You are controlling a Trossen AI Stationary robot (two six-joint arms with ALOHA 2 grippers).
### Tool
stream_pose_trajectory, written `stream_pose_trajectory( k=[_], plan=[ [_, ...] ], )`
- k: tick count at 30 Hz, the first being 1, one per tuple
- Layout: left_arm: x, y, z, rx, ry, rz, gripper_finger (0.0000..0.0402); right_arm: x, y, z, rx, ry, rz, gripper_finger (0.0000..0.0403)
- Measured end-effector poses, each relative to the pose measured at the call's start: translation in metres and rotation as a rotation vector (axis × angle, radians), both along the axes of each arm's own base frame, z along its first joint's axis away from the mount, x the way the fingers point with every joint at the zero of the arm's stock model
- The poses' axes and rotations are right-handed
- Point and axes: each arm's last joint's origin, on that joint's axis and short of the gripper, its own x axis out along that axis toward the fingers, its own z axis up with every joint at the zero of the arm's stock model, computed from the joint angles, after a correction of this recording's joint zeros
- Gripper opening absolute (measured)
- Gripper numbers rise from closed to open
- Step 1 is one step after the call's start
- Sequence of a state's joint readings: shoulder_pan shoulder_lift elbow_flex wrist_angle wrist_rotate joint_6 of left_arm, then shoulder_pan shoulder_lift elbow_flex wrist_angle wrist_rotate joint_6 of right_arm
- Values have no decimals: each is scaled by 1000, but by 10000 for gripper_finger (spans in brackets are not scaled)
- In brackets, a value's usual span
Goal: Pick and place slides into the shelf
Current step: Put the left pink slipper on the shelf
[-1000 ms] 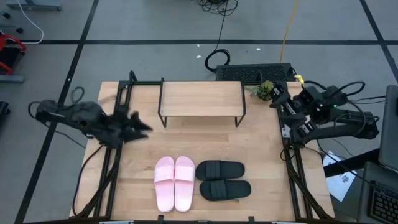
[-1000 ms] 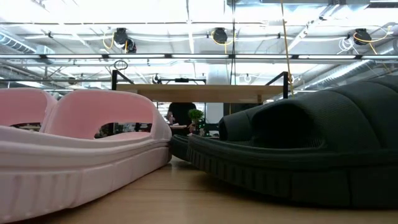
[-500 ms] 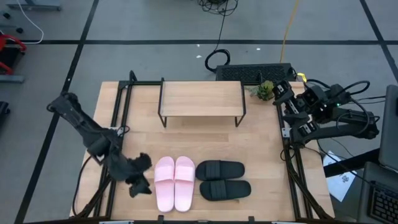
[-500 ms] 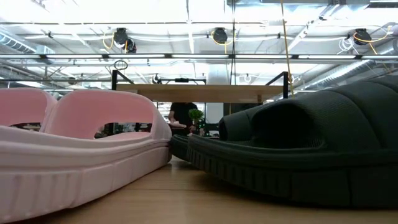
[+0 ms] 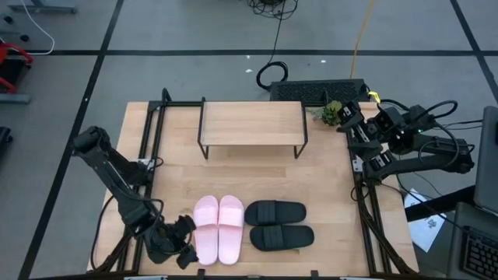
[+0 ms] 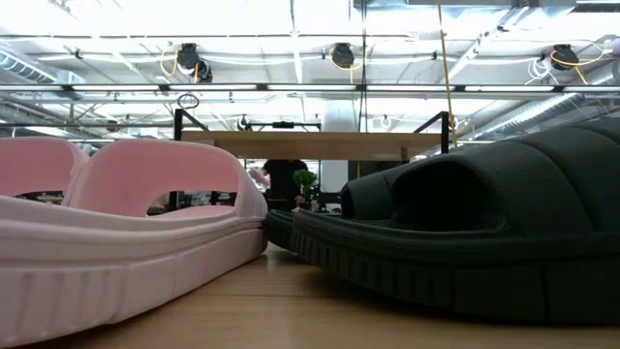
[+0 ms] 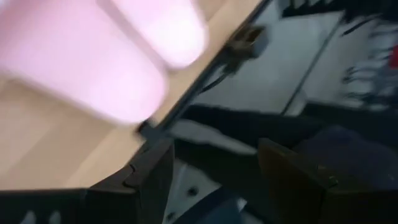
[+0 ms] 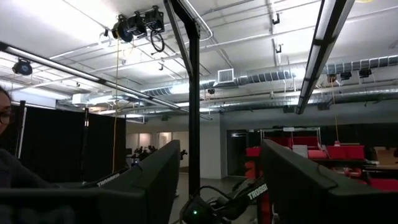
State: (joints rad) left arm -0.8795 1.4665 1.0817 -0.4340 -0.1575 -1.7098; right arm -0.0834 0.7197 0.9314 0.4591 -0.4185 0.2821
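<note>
The left gripper (image 5: 183,247) is down low at the near left corner of the wooden table (image 5: 327,179), just beside the pink slides (image 5: 219,228) on their left, and I see no contact between them. Its fingers (image 7: 155,177) stand apart with nothing between them; past them the wrist view shows only the blurred pink soles, a dark frame rail and the floor beyond the table's edge. The left arm runs back from there along the table's left side.

The pink pair lies side by side, the two soles touching, lengthwise near to far, close to the near edge and a little left of centre. Just to its right the black slides (image 5: 278,225) lie crosswise, one nearer than the other, their edges touching each other. From table height the pink sandal (image 6: 126,233) and the black sandal (image 6: 465,242) fill the foreground and nearly meet.

The shelf (image 5: 251,123) stands at the far side of the table, its plank top bare, well apart from all four sandals.

The right gripper (image 5: 352,124) waits raised at the far right edge, near a small green plant (image 5: 333,113), with its fingers (image 8: 155,180) spread and nothing between them, looking into the room.
</note>
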Motion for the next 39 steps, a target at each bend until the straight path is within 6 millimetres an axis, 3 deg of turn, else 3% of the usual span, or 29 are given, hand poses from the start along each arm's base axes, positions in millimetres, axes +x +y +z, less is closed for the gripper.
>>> stream_pose_trajectory(
  k=[7, 16, 28, 39],
  plan=[
    [4, 2, -9, 134, -61, 86, 232, 0, 0, 0, 41, 19, 32, 210],
    [5, 39, -24, 420, 113, 152, 232, 0, 1, 0, 40, 28, 63, 210],
    [13, 37, -23, 293, 169, -84, 232, 4, 1, -6, 70, 115, 74, 210],
    [4, 37, -25, 310, 242, -103, 232, 4, 0, -7, 40, 105, 54, 210]
  ],
)
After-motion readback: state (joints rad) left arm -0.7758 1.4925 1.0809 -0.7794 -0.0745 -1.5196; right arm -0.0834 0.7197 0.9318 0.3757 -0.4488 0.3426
